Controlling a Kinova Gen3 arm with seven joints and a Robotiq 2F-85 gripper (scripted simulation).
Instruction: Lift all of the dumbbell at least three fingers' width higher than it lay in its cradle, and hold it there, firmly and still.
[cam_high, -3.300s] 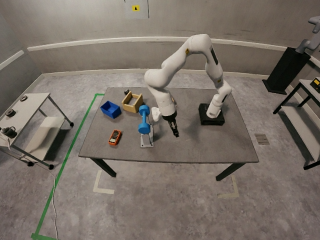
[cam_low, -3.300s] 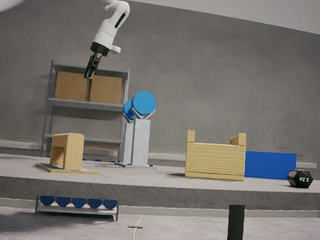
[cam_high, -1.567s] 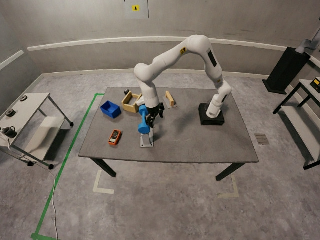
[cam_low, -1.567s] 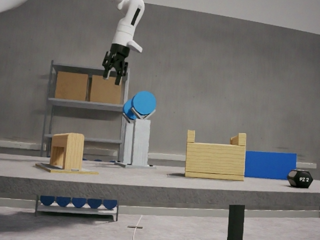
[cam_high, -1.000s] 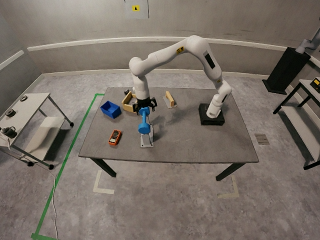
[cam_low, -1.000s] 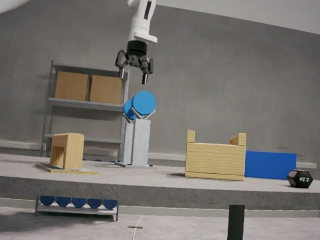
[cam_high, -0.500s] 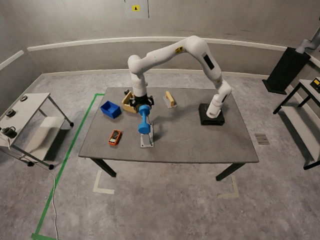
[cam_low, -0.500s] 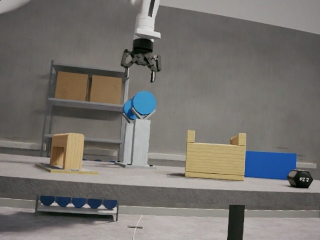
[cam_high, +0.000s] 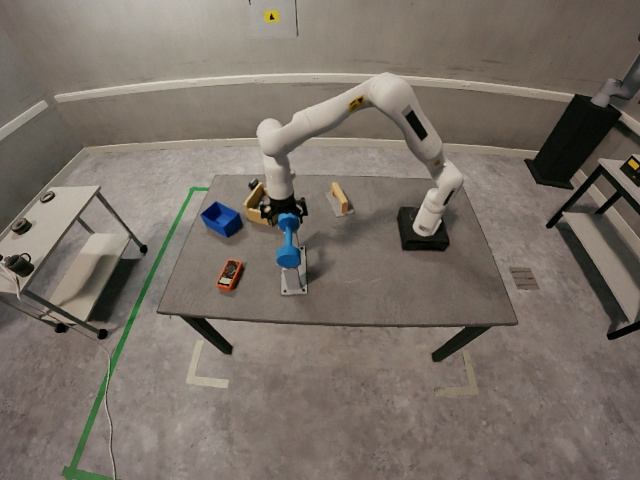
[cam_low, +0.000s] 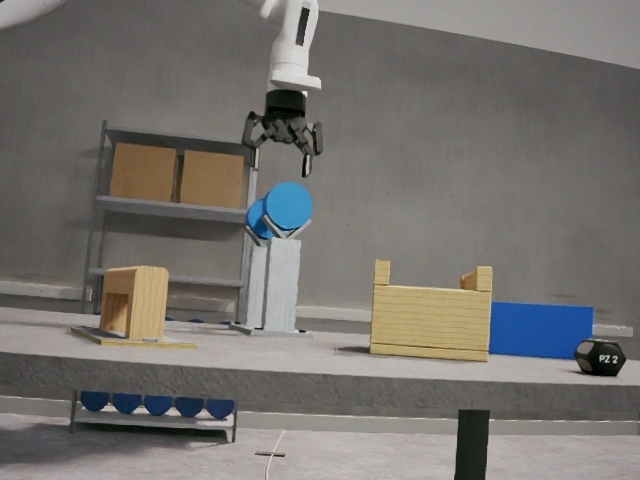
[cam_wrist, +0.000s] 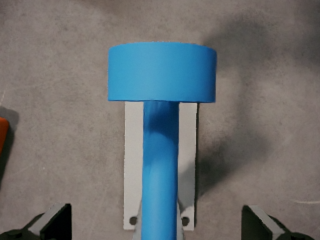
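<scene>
The blue dumbbell lies in the V-shaped top of its grey cradle stand, level, near the middle left of the table. My gripper is open and empty. It hangs a short way above the dumbbell, pointing down. In the wrist view the handle runs straight between my two spread fingertips, with one round end ahead. The fingers do not touch the dumbbell.
A wooden open box and a blue bin stand close behind and left of the cradle. An orange multimeter lies left of it. A wooden handle block and a black hex piece are also on the table.
</scene>
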